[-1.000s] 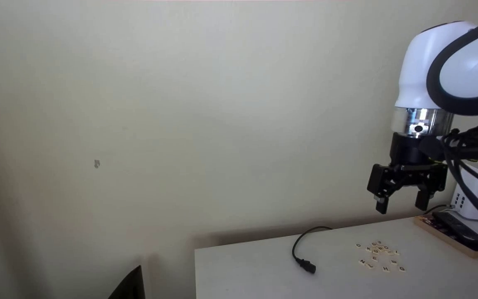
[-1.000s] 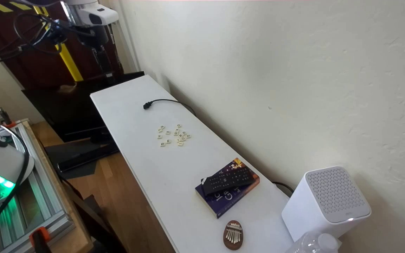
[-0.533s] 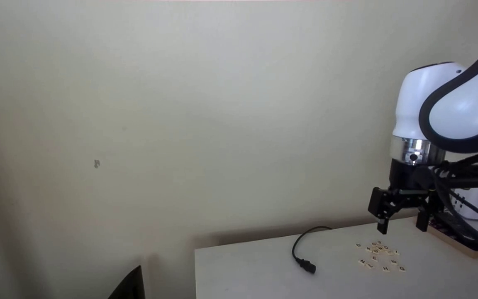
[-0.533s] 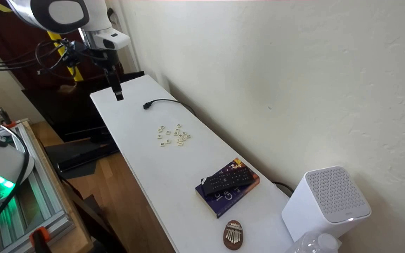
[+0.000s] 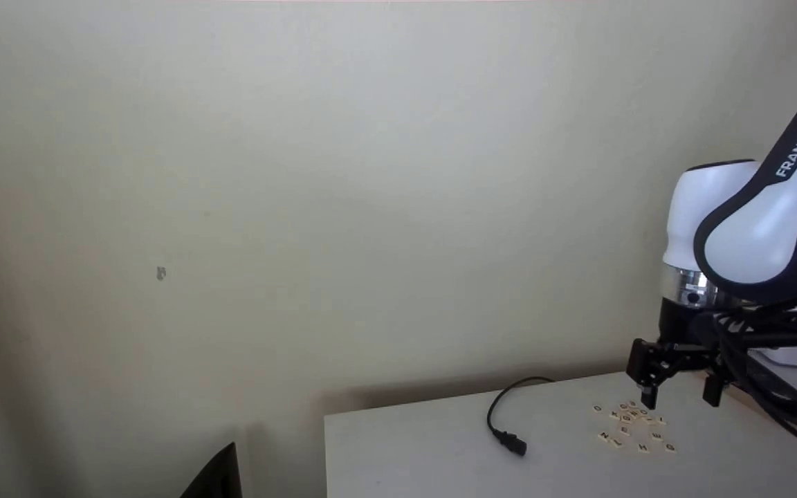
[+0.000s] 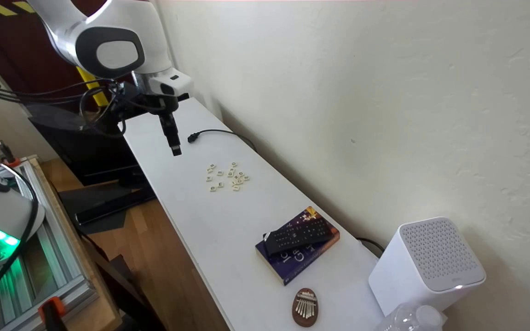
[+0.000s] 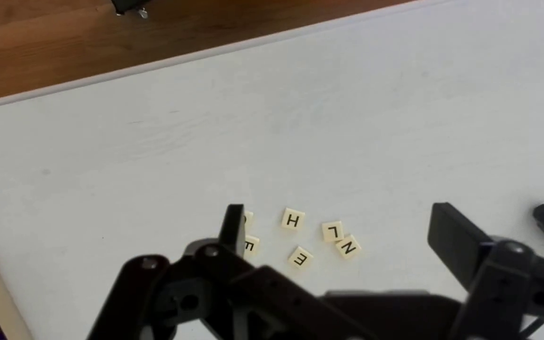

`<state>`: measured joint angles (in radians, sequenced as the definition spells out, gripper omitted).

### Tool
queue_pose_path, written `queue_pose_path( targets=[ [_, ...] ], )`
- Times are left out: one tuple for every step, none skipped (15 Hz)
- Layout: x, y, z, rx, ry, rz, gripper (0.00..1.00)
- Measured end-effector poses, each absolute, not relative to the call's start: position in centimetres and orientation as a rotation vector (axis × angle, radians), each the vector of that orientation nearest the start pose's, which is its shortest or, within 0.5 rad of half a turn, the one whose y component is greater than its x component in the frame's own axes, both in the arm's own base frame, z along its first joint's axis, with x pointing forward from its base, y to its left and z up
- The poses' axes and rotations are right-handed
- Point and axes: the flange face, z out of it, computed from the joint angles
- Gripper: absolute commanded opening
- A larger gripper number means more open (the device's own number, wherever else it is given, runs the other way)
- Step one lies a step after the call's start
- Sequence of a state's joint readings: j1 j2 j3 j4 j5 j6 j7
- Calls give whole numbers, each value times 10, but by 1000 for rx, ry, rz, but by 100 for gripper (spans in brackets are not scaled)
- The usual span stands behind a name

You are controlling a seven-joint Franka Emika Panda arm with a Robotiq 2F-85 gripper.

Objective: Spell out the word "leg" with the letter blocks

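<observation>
Pale letter blocks lie scattered on the white table in both exterior views, an E block (image 5: 625,430) among them. In the wrist view the L block (image 7: 332,232) touches the N block (image 7: 348,247), with an H block (image 7: 293,219) and an E block (image 7: 300,258) to their left. The left finger partly covers another E block (image 7: 251,245) and a block with a rounded letter (image 7: 248,220); whether that is a G I cannot tell. My gripper (image 7: 338,208) is wide open and empty, pointing down above the table, its fingers (image 6: 176,151) apart from the blocks.
A black cable plug (image 6: 193,137) lies beyond the blocks. Nearer are a book (image 6: 292,271) with a remote (image 6: 298,236) on it, a brown thumb piano (image 6: 305,308), a white box-shaped device (image 6: 430,257) and a clear bottle (image 6: 407,319). A wall (image 6: 338,92) runs along the back.
My gripper has come down toward the table and closer to the blocks, staying open throughout. The blocks and other objects have not moved.
</observation>
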<state>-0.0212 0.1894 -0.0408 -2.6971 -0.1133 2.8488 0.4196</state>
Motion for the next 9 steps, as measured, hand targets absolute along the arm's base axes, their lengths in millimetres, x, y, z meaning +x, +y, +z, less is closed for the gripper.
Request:
queue_pose_path(
  targets=[
    [404,-24,160,-3132,591,43,74],
    [408,-27,154,-3136,588,37,66],
    [411,-28,147,-3141,584,34,59],
    [415,-29,140,-3145,579,33,50],
    [417,-29,133,-3149,573,35,44],
    [420,-29,127,-3153,565,35,38],
    [422,-28,120,-3155,555,36,30],
    [424,-27,114,-3158,543,38,24],
    [426,-27,108,-3161,527,35,16]
  ],
)
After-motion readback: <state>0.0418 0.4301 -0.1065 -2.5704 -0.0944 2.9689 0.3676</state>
